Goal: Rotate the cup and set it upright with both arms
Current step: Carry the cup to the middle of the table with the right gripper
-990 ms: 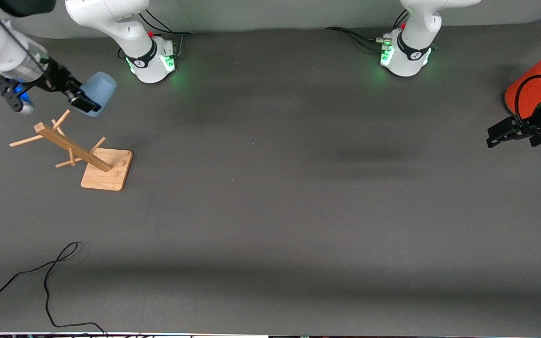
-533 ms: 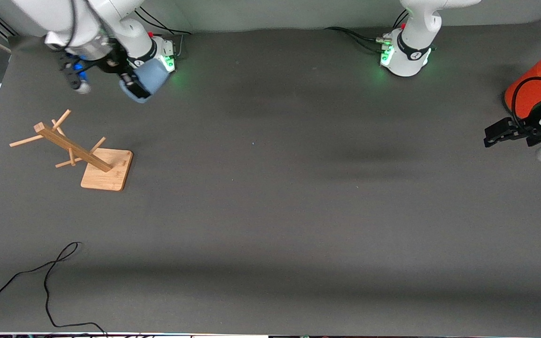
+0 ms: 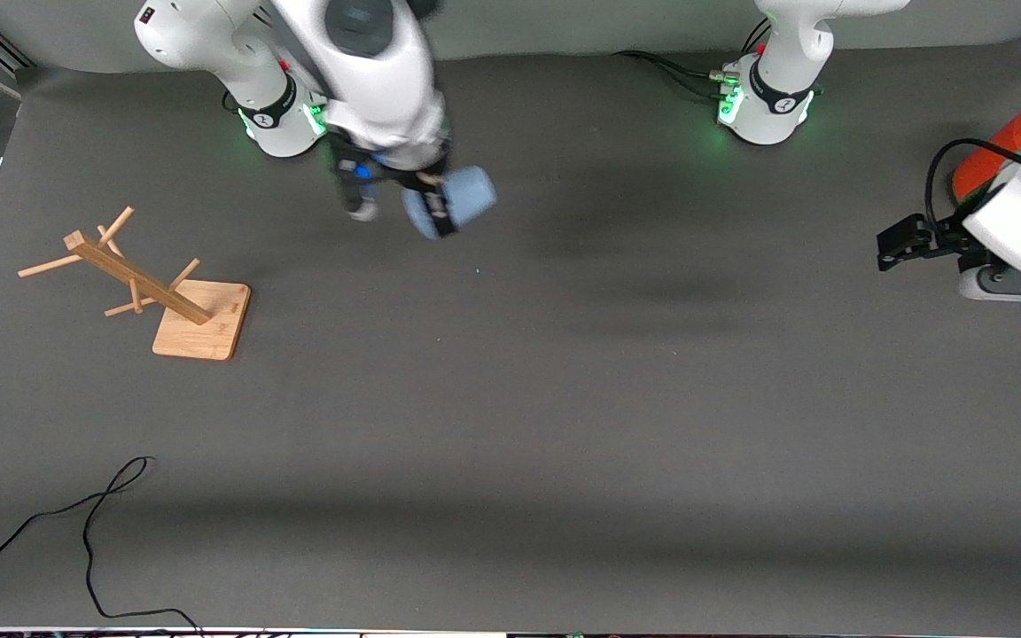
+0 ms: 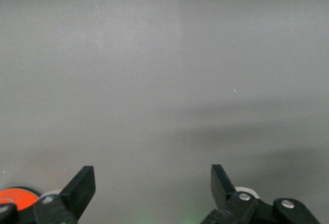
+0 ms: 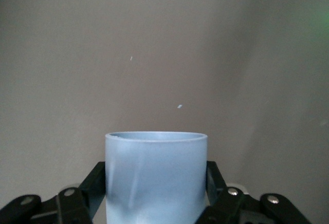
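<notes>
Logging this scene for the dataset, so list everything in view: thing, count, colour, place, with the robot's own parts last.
cup: 1, light blue, held up over the table near the right arm's base, lying sideways in the right claw.
wooden rack: 1, light wood, post with pegs on a square base, on the table toward the right arm's end.
cable: 1, black, loose on the table, nearer the front camera than the rack.
orange cylinder: 1, orange, at the left arm's end of the table, partly hidden by the left arm.
table: 1, dark grey.
right claw: 1, black, shut on the cup.
left claw: 1, black, open, empty, over the table's left-arm end.
</notes>
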Motion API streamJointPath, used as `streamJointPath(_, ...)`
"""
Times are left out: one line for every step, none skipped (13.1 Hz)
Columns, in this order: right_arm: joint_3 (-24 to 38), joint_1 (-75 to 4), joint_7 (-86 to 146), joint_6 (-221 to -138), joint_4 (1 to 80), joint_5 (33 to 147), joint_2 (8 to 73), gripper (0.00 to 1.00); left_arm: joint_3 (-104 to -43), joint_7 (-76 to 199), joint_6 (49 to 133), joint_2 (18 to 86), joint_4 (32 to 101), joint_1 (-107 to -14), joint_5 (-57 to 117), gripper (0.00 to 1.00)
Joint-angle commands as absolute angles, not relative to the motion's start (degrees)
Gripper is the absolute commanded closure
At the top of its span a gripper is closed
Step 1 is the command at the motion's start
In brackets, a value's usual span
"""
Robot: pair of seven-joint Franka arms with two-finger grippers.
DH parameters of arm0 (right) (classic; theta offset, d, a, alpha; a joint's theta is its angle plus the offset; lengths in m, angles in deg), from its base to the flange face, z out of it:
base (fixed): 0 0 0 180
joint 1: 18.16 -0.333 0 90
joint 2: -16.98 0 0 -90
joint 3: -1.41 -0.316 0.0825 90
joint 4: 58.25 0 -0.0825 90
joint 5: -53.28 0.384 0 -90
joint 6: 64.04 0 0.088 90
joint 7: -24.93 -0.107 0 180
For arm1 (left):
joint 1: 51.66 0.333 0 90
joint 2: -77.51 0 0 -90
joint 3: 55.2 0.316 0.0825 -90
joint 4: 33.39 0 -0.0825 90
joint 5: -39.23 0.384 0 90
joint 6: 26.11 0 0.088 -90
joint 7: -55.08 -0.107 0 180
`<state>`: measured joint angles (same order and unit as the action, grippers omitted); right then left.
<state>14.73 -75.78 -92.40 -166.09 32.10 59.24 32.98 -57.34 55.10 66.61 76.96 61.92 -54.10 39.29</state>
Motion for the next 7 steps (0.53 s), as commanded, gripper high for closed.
streamJointPath(15.47,-78.18,-101.77,-166.87,20.18,59.87,45.16,0.72,-56.61,54.99,65.64,76.28,61.09,-54.74,38.79,0.00)
streamJointPath(15.47,-78.71,-105.20,-167.14,16.50,59.61,49.29,0.72,-56.69,54.99,65.65,76.19,61.18,-54.74,38.79,0.00)
streamJointPath(15.47,-79.68,-108.37,-167.31,12.02,59.43,53.94,0.72,-56.61,54.99,65.56,76.11,61.27,-54.74,38.79,0.00)
streamJointPath(15.56,-80.38,-111.18,-167.49,7.97,59.35,58.51,0.72,-56.61,54.99,65.56,75.93,61.44,-54.74,38.79,0.00)
streamJointPath(15.56,-80.56,-113.12,-168.27,5.59,59.35,62.21,0.72,-56.61,54.90,65.56,75.84,61.53,-54.65,38.79,0.00)
streamJointPath(15.56,-81.09,-114.80,-170.28,4.78,59.26,64.77,0.72,-56.61,54.90,65.38,75.84,61.53,-54.65,38.79,0.00)
streamJointPath(15.56,-81.79,-116.55,-172.74,4.68,59.17,66.89,0.72,-56.61,54.81,65.12,75.93,61.44,-54.65,38.79,0.00)
